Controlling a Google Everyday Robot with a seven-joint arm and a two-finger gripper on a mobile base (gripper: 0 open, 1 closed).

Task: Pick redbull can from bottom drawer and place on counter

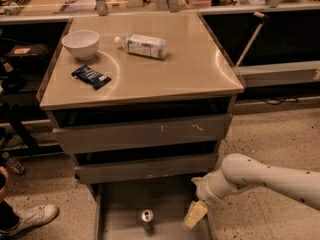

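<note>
The redbull can (146, 217) stands upright on the floor of the open bottom drawer (120, 211), near its middle, shiny top up. My gripper (195, 215) hangs at the end of the white arm coming in from the right, inside the drawer's right side, a short way right of the can and apart from it. The counter (190, 69) is the tan-sheened steel top above the three drawers.
On the counter lie a white bowl (80, 43), a dark snack packet (91, 76) and a clear bottle (142, 45) on its side. Two shut drawers (145, 134) sit above the open one. A person's shoe (27, 218) is on the floor at left.
</note>
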